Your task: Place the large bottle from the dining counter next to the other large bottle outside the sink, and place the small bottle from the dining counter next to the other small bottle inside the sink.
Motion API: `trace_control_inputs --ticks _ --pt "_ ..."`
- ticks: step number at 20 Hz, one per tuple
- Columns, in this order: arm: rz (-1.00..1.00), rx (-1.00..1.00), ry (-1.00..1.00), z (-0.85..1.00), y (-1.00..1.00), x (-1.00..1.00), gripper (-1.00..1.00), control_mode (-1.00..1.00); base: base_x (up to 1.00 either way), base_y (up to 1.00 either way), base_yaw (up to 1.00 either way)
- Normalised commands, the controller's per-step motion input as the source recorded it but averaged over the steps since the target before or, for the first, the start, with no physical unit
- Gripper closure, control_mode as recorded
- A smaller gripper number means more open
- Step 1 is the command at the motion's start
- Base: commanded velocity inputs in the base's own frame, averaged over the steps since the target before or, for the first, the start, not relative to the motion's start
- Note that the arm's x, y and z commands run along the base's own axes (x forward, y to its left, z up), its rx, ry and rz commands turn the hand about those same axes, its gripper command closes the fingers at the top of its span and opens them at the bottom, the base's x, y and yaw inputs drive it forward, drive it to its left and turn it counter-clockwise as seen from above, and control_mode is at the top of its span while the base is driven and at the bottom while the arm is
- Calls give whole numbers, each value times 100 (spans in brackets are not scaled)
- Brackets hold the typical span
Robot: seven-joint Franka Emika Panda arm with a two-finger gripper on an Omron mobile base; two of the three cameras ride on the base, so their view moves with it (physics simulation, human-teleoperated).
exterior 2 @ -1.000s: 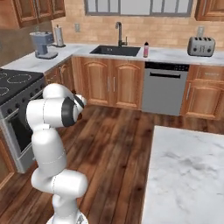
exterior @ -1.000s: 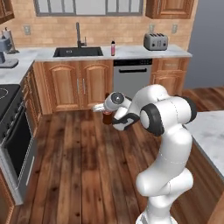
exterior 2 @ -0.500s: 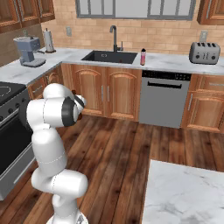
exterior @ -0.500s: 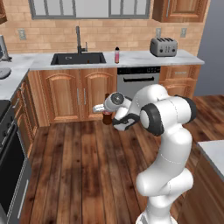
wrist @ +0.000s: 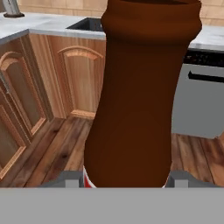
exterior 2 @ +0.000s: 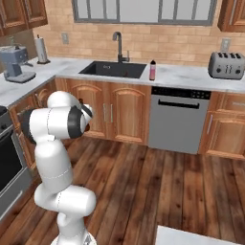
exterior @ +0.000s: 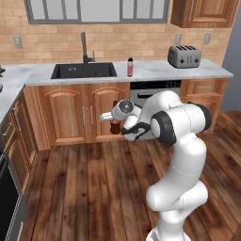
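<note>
My gripper [exterior: 114, 125] is shut on a tall brown bottle [wrist: 141, 87], held at chest height in front of the arm over the wooden floor. In the hand view the bottle stands upright between the fingers, with a bit of red-and-white label at its base. A pink bottle [exterior: 130, 67] [exterior 2: 152, 70] stands on the counter just right of the black sink [exterior: 111, 70] [exterior 2: 139, 72]. The sink's inside is too dark to make out, so the small bottle there is hidden. A corner of the dining counter [exterior 2: 201, 237] shows at the bottom right.
A toaster [exterior: 187, 55] [exterior 2: 227, 64] sits at the counter's right end, above the cabinet just right of a dishwasher [exterior 2: 178, 119]. A coffee machine [exterior 2: 15, 64] and a paper-towel roll [exterior 2: 42, 49] stand on the left counter, and a stove [exterior 2: 7, 158] is at the far left. Open floor lies ahead of the cabinets.
The whole picture has shifted: the base has driven toward the sink counter, which is now nearer and more central. The arm keeps the same pose, still holding the bottle.
</note>
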Motion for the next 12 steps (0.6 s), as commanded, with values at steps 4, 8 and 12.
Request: trace_control_inputs --ticks 4,8,12 --pt "0 0 0 0 0 0 100 100 61 14 -12" --pt "0 0 0 0 0 0 100 100 55 18 -19" --pt "0 0 0 0 0 0 100 100 66 16 -14"
